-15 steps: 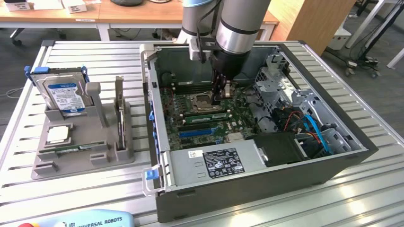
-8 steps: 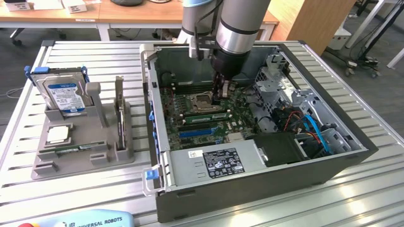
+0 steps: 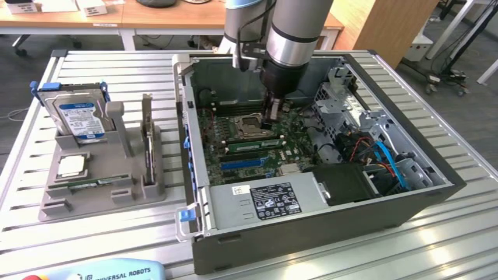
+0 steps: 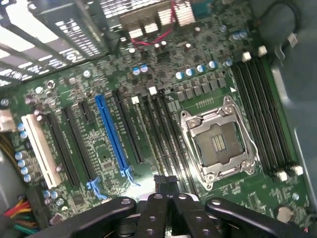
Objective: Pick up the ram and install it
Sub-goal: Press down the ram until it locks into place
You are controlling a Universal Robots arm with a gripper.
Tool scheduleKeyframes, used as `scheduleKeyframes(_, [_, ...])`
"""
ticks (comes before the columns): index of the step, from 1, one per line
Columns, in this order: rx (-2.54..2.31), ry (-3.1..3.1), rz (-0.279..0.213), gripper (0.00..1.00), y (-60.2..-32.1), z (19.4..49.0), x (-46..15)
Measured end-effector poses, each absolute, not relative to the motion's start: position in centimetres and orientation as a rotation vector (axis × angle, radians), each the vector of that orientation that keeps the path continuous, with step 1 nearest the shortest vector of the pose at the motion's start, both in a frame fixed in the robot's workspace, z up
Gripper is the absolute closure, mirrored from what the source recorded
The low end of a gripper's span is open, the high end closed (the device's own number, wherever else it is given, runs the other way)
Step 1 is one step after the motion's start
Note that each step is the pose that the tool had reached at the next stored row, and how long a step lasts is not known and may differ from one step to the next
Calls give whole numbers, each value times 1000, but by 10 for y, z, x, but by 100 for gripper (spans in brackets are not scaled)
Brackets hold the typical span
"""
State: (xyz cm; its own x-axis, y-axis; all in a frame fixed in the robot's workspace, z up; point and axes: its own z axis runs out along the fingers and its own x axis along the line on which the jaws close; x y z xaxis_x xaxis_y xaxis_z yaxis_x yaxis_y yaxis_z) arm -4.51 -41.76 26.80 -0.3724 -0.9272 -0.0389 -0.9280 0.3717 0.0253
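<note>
In the exterior view I have the arm reaching down into the open dark-grey computer case (image 3: 435, 192), which takes up the exterior view's right of the slatted metal table (image 3: 116, 70). The black gripper (image 3: 271, 121) has its tips at the green motherboard (image 3: 233, 149), beside the square silver processor socket (image 3: 247, 123). One slim green ram stick (image 3: 253, 136) lies along the slots just beside that socket, its end at the gripper tips. A second ram stick (image 3: 93, 185) rests in the grey holder tray (image 3: 101, 201) near the table's left edge, with one blue-labelled silver hard drive (image 3: 76, 114) and one square silver processor chip (image 3: 72, 166). In the wrist view the fingers (image 4: 153, 208) are pressed together; they pinch nothing. One blue slot (image 4: 111, 136) and one white slot (image 4: 39, 148) show. I judge this the seating step, which calls for straight, square pressure.
</note>
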Motion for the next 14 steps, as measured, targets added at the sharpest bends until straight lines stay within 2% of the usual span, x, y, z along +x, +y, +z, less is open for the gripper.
scheduleKeyframes(14, [-1416, 2778, 63, 90, -418, 268, -45])
